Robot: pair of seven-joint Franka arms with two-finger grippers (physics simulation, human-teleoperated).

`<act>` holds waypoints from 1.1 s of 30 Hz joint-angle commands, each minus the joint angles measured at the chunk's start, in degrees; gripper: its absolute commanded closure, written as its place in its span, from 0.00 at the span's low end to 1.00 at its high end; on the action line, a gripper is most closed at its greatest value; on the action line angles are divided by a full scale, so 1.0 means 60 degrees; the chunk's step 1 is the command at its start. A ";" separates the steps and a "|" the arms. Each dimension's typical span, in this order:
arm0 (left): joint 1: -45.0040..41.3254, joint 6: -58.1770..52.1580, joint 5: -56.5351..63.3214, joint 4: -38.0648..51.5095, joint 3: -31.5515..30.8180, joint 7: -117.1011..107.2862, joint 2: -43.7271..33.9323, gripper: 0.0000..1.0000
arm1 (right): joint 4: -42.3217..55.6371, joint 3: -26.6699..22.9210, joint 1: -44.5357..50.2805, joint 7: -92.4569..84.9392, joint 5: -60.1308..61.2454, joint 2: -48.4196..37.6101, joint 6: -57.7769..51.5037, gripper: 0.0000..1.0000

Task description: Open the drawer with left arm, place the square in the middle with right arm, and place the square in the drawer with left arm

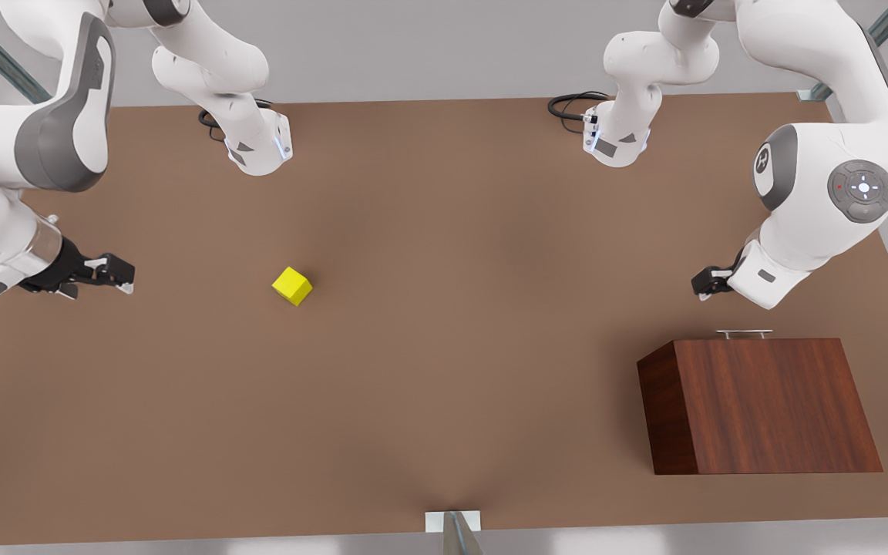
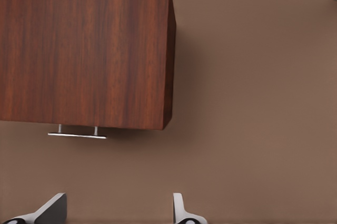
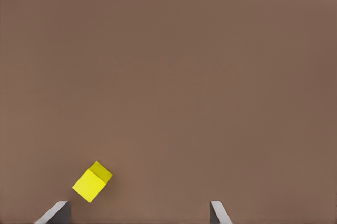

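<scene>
Small bright yellow cube (image 1: 292,285): on brown tabletop (image 1: 444,324), near my right gripper (image 1: 109,274), fingers apart, empty. Reddish-brown wooden cabinet (image 1: 760,405): drawer shut, silver bar handle (image 1: 744,334) just beside my left gripper (image 1: 710,282), fingers apart, empty.

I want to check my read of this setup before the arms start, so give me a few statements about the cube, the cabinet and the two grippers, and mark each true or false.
1. The yellow cube lies on the bare tabletop, apart from both grippers. True.
2. The drawer of the wooden cabinet is pulled out. False: it is closed, with the silver handle close against the cabinet.
3. The left gripper is near the cabinet, fingers open. True.
4. The right gripper is clamped on the cube. False: it is open and empty, beside the cube.
5. The cube sits inside the cabinet. False: it is out on the table, far from it.
</scene>
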 commanded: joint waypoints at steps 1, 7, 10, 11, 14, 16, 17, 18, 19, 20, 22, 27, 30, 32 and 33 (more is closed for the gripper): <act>0.0000 0.0000 0.0015 0.0000 0.0000 -0.0052 -0.0001 0.00 | -0.0107 0.0019 -0.0056 0.0033 -0.0008 -0.0013 0.0033 0.00; 0.0029 0.2445 -0.0073 -0.3118 0.0659 -0.6598 -0.1728 0.00 | -0.2889 0.0986 0.1174 -0.0158 0.0534 -0.0877 0.1702 0.00; 0.0029 0.4745 -0.0088 -0.5331 0.1186 -0.8429 -0.2857 0.00 | -0.4473 0.1117 0.1365 -0.1885 0.0520 -0.1463 0.2992 0.00; 0.0044 0.5594 -0.0088 -0.5990 0.1231 -0.9002 -0.3106 0.00 | -0.4736 0.1307 0.1394 -0.2164 0.0520 -0.1375 0.3065 0.00; 0.0044 0.7206 -0.0088 -0.7235 0.1274 -1.0408 -0.3223 0.00 | -0.6566 0.1396 0.1380 -0.3014 0.0534 -0.1419 0.4822 0.00; 0.0059 0.7500 -0.0088 -0.7500 0.1391 -1.1052 -0.3194 0.00 | -0.7548 0.1396 0.1350 -0.3087 0.0534 -0.1404 0.5951 0.00; 0.0088 0.7515 -0.0088 -0.7602 0.1494 -1.1068 -0.3179 0.00 | -0.7724 0.1396 0.1321 -0.3498 0.0534 -0.1346 0.5981 0.00; 0.0088 0.7558 -0.0088 -0.7617 0.1699 -1.1068 -0.3077 0.00 | -0.7812 0.1396 0.1277 -0.3483 0.0534 -0.1346 0.5995 0.00; 0.0088 0.7822 -0.0088 -0.7763 0.1743 -1.1068 -0.3033 0.00 | -0.8076 0.1396 0.1262 -0.3498 0.0534 -0.1346 0.6317 0.00; 0.0088 0.8364 -0.0088 -0.8115 0.1758 -1.1068 -0.2989 0.00 | -0.8413 0.1381 0.1262 -0.3541 0.0534 -0.1243 0.6844 0.00; 0.0103 0.8745 -0.0088 -0.8188 0.1919 -1.1068 -0.2726 0.00 | -0.8574 0.1367 0.1248 -0.4083 0.0490 -0.0775 0.7064 0.00; 0.0147 0.9492 -0.0088 -0.8247 0.2168 -1.1068 -0.2140 0.00 | -0.8706 0.1396 0.1262 -0.4318 0.0490 -0.0701 0.7197 0.00; 0.0469 0.9639 -0.0088 -0.8247 0.2271 -1.1068 -0.1876 0.00 | -0.9043 0.1396 0.1248 -0.4889 0.0490 -0.0599 0.7445 0.00; 0.0513 0.9726 -0.0102 -0.8247 0.2475 -1.1068 -0.1686 0.00 | -0.9160 0.1396 0.1335 -0.4889 0.0490 -0.0496 0.7680 0.00; 0.0513 0.9785 -0.0103 -0.8247 0.2519 -1.1068 -0.1568 0.00 | -0.9175 0.1410 0.1365 -0.4889 0.0490 -0.0438 0.7695 0.00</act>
